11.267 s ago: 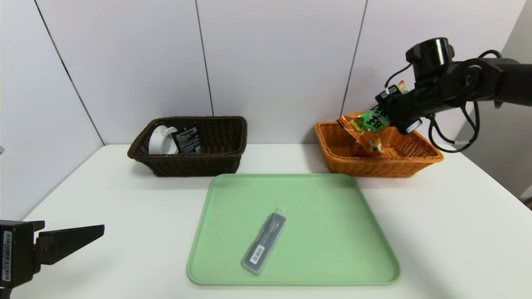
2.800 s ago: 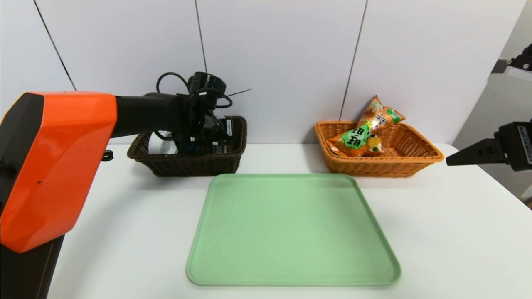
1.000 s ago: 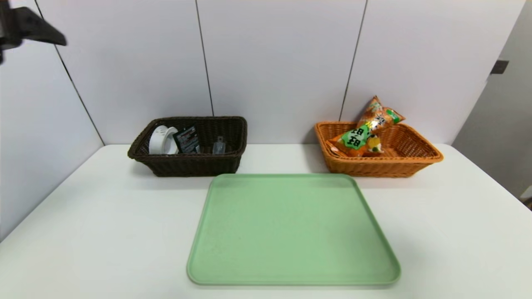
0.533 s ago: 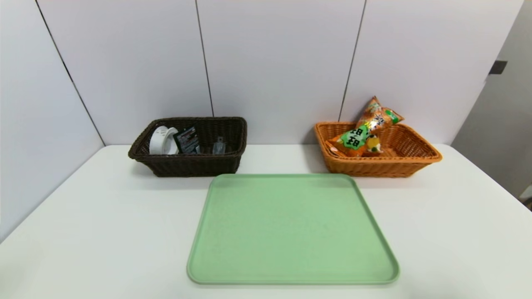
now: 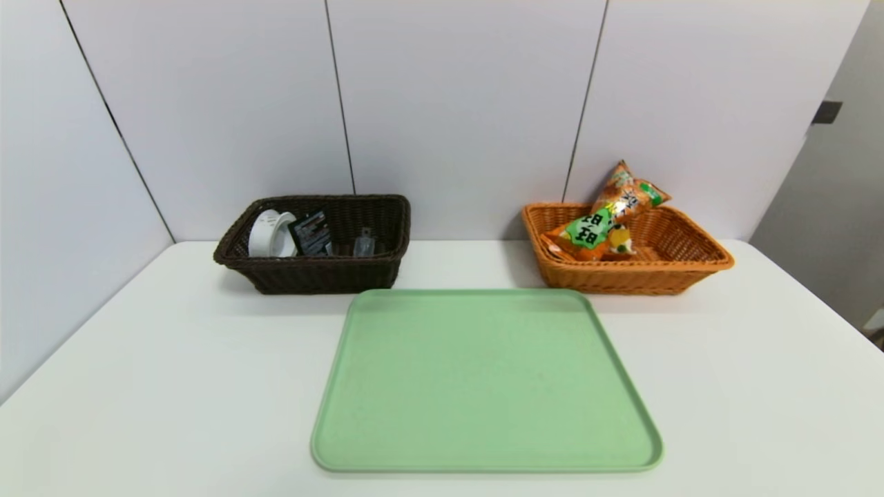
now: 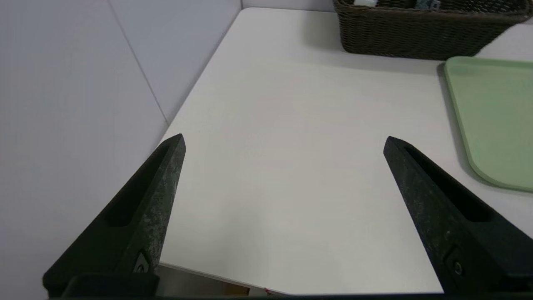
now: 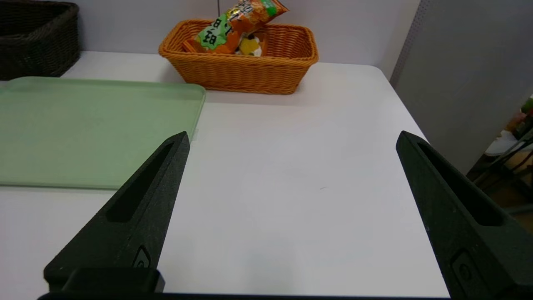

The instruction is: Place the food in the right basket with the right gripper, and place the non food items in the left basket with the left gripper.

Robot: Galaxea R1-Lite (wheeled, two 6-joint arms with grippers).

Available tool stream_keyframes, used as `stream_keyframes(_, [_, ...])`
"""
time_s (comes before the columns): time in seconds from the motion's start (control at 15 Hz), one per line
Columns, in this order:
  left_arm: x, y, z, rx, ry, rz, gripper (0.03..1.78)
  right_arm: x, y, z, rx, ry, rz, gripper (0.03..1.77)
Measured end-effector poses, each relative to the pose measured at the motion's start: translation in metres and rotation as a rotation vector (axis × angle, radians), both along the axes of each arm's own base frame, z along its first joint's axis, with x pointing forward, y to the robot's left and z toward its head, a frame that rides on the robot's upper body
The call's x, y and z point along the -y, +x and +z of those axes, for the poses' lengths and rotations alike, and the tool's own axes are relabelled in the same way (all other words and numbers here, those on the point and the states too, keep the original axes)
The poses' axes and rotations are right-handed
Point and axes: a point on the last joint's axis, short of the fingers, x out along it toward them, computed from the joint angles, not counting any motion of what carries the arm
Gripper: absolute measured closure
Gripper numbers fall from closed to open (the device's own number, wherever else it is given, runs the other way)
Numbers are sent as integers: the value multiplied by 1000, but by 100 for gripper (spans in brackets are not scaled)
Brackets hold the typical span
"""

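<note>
We no longer see the grey case on the green tray [image 5: 483, 386]; it now lies in the dark brown basket [image 5: 314, 273]. The snack bag [image 5: 608, 217] rests released in the orange basket [image 5: 635, 276]. Both arms have left our head view, each end effector pulled back near the bench [image 5: 173, 373] edge, spread wide.

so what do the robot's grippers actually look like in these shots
Only the wrist views show them. The left gripper and the right gripper look alike: each has two matte black fingers tapering to thin points, with a long recessed slot and a small screw near the base. No cables or labels are visible.
</note>
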Motion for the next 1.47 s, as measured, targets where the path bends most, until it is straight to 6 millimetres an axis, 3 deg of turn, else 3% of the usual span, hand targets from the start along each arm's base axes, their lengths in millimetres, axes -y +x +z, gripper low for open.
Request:
stream_keyframes(0.13, [1,1,-27,33,21,-40,12,-1,-3,-16,38,-44,33,9])
stream_keyframes(0.33, [1,16,-53,117,37,-52,12,-1,1,-23,150,-67,31,9])
stream_keyframes(0.47, [1,32,-71,183,64,-54,12,-1,13,-37,198,-88,27,9])
stream_keyframes(0.6, [1,47,-90,251,103,-55,12,-1,31,-62,208,-138,23,9])
stream_keyframes(0.73, [2,51,-96,302,107,-69,12,-1,38,-77,200,-168,21,9])
stream_keyframes(0.93, [4,55,-117,142,15,-191,12,-1,42,-101,10,-61,42,9])
stream_keyframes(1.13, [5,55,-121,111,-39,-196,12,0,43,-103,-8,45,29,9])
stream_keyframes(1.47, [4,56,-122,114,-72,-189,12,0,43,-103,-8,49,25,9])
